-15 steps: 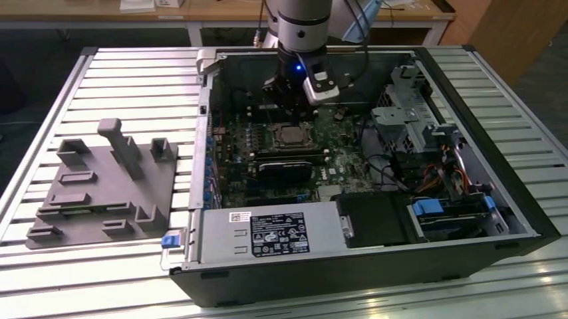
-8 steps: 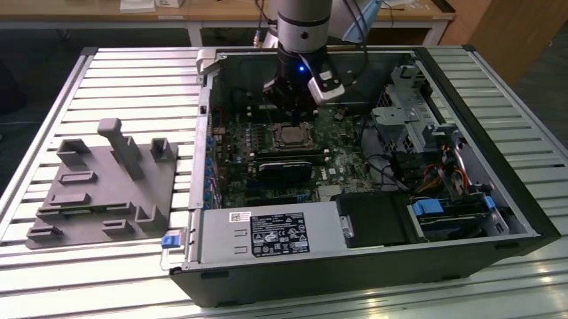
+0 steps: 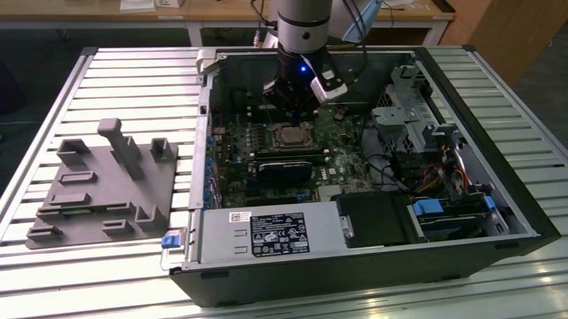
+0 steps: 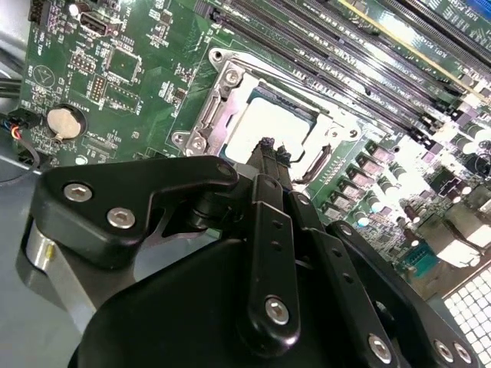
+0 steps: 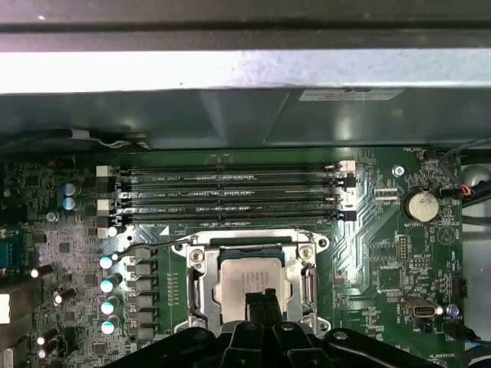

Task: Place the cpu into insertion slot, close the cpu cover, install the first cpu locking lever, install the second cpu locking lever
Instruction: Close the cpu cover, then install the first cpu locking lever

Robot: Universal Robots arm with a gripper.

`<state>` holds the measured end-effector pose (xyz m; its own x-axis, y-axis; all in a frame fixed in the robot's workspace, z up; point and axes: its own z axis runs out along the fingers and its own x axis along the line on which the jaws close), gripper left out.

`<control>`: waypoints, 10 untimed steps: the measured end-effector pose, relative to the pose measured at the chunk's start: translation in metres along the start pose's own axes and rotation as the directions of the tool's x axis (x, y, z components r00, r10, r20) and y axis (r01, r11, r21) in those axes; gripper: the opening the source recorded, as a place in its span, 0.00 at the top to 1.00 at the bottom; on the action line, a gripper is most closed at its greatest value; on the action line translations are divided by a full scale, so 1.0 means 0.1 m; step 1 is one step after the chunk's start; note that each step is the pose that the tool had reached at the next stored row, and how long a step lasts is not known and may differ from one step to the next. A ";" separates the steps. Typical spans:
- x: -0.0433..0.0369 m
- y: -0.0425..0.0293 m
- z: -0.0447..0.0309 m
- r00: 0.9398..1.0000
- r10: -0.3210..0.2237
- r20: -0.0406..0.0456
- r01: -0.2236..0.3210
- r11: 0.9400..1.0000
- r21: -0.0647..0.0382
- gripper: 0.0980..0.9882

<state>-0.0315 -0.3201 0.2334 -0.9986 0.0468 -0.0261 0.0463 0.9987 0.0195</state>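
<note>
First wrist view: end effector (image 5: 261, 300) narrow, holding nothing, over seated cpu (image 5: 234, 280).

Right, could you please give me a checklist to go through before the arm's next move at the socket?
1. Cpu seated: ok, it lies flat and square.
2. Cover down: ok, it looks flat around the cpu.
3. Lever latched: cannot tell.
4. Tool over the cpu: ok, in the first wrist view it sits above the chip.
5. Tool empty: ok, shut with nothing in it.
6. Tool touching the cpu: cannot tell.
</note>
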 end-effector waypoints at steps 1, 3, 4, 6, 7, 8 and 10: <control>0.000 0.000 0.000 1.000 0.010 0.000 -0.010 1.000 0.000 0.99; 0.000 0.000 0.001 1.000 0.031 0.001 -0.031 1.000 0.001 0.99; 0.000 0.000 0.001 0.999 0.035 0.001 -0.035 0.999 0.001 0.99; 0.000 0.000 0.001 0.999 0.036 0.001 -0.036 0.999 0.001 0.99; 0.000 0.000 0.001 0.999 0.036 0.001 -0.036 0.999 0.001 0.99; 0.000 0.000 0.001 0.999 0.036 0.001 -0.036 0.999 0.001 0.99; 0.000 0.000 0.001 0.999 0.036 0.001 -0.036 0.999 0.001 0.99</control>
<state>-0.0315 -0.3200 0.2333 -0.9962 0.0828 -0.0261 0.0823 0.9964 0.0194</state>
